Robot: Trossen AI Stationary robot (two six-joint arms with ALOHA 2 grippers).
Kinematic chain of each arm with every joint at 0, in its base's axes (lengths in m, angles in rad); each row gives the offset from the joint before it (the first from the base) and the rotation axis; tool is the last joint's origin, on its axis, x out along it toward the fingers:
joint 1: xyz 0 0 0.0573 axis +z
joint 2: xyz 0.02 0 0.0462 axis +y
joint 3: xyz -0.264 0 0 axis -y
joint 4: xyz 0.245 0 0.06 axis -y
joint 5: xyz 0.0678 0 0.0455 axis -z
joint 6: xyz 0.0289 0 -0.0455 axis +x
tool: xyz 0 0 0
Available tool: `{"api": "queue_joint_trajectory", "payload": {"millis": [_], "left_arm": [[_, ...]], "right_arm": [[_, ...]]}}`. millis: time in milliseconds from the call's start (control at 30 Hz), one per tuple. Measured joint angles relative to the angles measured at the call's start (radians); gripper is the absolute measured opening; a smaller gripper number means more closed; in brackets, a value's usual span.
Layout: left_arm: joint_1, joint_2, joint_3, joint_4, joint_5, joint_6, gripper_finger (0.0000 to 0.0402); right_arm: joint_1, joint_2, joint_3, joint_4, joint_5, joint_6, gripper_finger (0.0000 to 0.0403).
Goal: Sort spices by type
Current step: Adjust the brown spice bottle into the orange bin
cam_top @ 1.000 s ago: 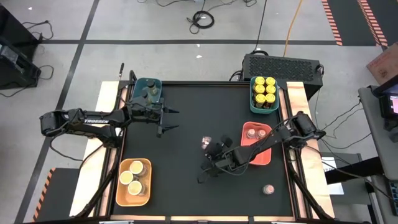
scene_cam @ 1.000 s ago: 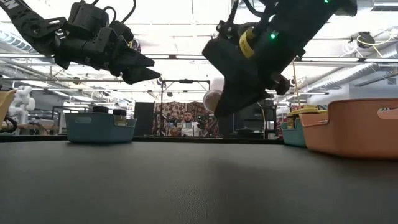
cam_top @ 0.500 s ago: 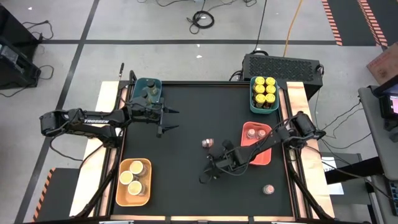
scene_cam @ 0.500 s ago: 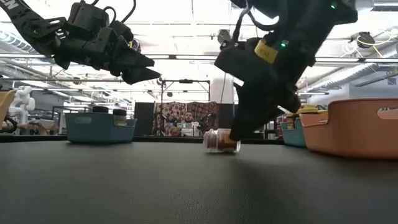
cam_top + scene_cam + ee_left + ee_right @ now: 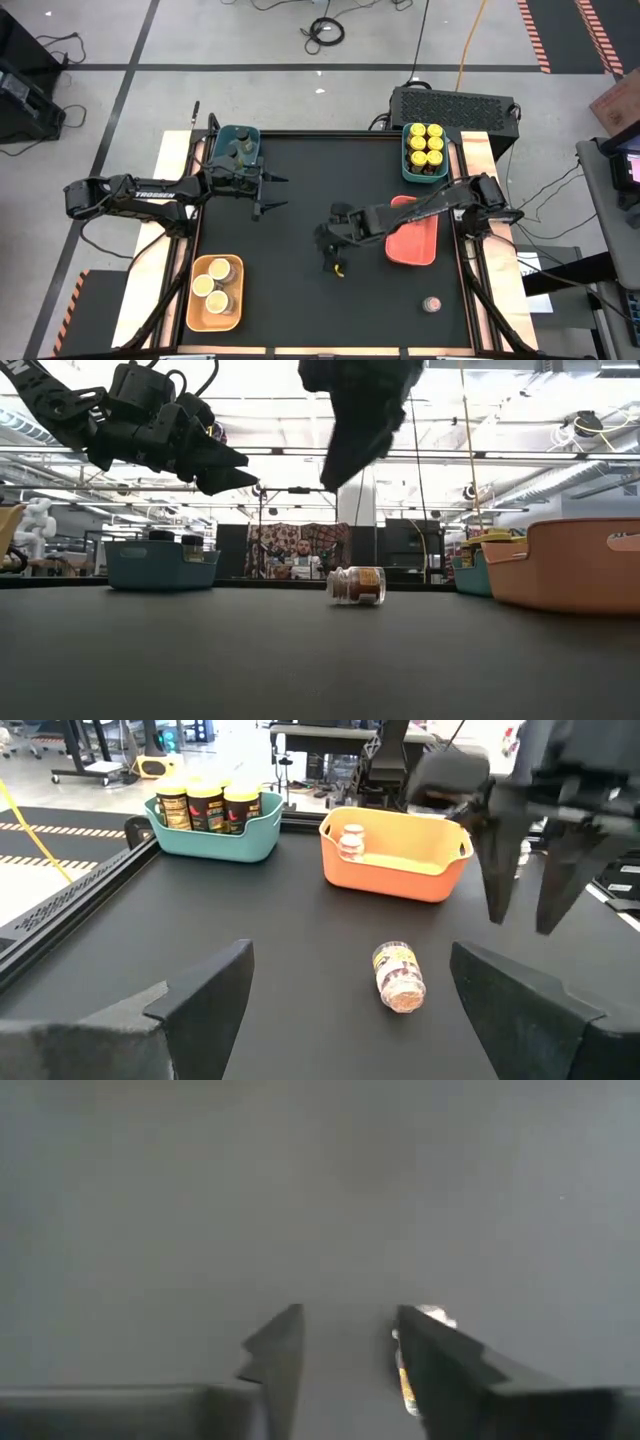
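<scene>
- Small spice jar (image 5: 357,585): on its side on the black table (image 5: 300,300), free of both grippers, near the orange tray (image 5: 412,243).
- Right gripper (image 5: 334,258): above the jar, fingers narrowly parted, empty.
- Left gripper (image 5: 275,192): beside the teal tray (image 5: 236,146), wide open, empty.

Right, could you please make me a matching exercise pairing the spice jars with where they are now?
Things:
1. yellow-lidded jars
2. tan-lidded jars
3. dark-lidded jars
4. mid-table jar

Places:
A. on its side on the black mat
B. in the right-hand teal tray
C. in the orange tray
D. in the left-hand teal tray

Pairs: 1-B, 2-C, 3-D, 4-A.
</scene>
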State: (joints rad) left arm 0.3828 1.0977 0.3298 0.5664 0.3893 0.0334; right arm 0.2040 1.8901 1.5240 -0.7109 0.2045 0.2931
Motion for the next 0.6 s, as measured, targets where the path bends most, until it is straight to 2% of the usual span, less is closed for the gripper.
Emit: {"api": "queue_joint_trajectory", "payload": {"millis": [167, 367, 500, 600], "left_arm": [[0.000, 0.000, 0.000, 0.000, 0.000, 0.000, 0.0341], [0.000, 0.000, 0.000, -0.005, 0.000, 0.001, 0.0341], [0.000, 0.000, 0.000, -0.011, 0.000, 0.008, 0.0341], [0.000, 0.000, 0.000, -0.011, 0.000, 0.010, 0.0341]], "right_arm": [[-0.109, 0.045, 0.079, -0.061, -0.152, -0.071, 0.0234], [-0.177, 0.136, 0.101, -0.076, -0.186, -0.212, 0.0337], [-0.198, 0.172, 0.101, -0.096, -0.189, -0.259, 0.0375], [-0.209, 0.186, 0.100, -0.086, -0.255, -0.271, 0.0388]]}}
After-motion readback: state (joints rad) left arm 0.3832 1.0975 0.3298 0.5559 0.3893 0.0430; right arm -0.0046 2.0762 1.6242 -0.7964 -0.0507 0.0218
